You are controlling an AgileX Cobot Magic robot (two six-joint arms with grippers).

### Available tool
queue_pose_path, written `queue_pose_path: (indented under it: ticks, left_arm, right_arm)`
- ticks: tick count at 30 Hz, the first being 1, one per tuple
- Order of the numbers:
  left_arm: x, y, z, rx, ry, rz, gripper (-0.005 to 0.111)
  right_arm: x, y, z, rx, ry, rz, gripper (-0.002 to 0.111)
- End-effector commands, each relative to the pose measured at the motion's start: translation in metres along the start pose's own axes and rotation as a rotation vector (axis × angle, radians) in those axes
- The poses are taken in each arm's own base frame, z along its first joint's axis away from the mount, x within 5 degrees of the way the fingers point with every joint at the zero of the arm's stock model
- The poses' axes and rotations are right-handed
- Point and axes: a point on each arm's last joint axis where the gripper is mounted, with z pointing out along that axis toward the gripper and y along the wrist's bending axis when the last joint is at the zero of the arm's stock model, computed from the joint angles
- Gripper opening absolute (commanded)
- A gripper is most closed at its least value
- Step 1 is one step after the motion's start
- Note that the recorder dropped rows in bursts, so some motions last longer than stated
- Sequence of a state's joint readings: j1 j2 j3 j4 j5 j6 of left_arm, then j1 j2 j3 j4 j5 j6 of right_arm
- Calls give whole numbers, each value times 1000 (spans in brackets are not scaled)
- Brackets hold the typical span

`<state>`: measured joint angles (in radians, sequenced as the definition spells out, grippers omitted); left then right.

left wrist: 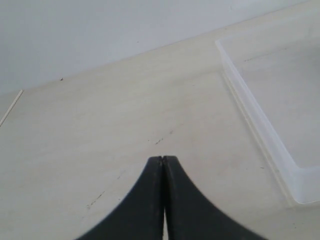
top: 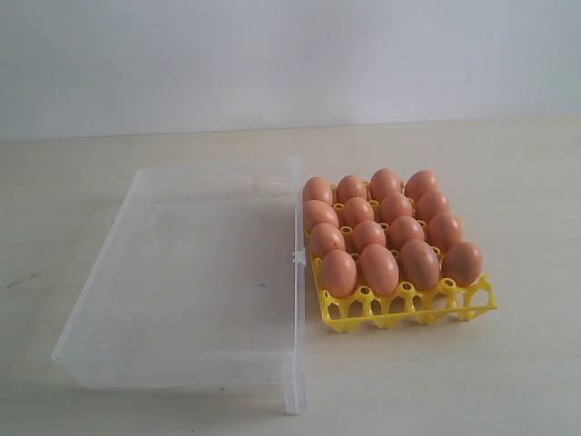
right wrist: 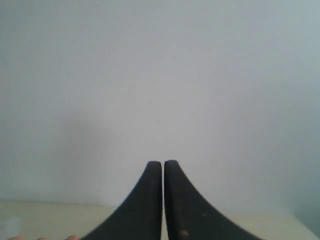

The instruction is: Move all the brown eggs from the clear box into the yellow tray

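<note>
Eggs (top: 381,232) all in tray (top: 408,313), box (top: 191,272) empty
Tray sits just right of box, every cell filled. Left gripper (left wrist: 163,159) and right gripper (right wrist: 163,163): fingers pressed together, nothing held. Judged done; park both arms clear, don't jostle tray

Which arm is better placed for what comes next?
Left, barely: the left gripper, shut, hangs beside the clear box; the right gripper faces wall. Yet the box looks empty; brown eggs fill the yellow tray.
</note>
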<state>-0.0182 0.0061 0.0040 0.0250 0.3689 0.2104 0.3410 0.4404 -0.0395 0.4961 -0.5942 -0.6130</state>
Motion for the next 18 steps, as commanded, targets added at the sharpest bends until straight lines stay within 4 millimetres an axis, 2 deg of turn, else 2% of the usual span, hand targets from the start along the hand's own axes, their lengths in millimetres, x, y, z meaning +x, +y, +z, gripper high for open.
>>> queue_pose_path:
  ticks: [1,4,10,16,18]
  left_arm:
    - [-2,0,-1,-2,-18,-5,0]
    - [-2,0,-1,-2,-18,-3,0]
    - [-2,0,-1,-2,-18,-3,0]
    - [-2,0,-1,-2,-18,-7,0]
    - [-2,0,-1,-2,-18,-7,0]
  right_arm:
    - [9,4,-2,-34,83,327,7]
    - [12,6,-3,-42,127,493,7]
    - [15,8,-3,-49,156,531,7]
    - [19,17,-7,-168,168,319,7]
    - [24,18,-11,-179,216,303,7]
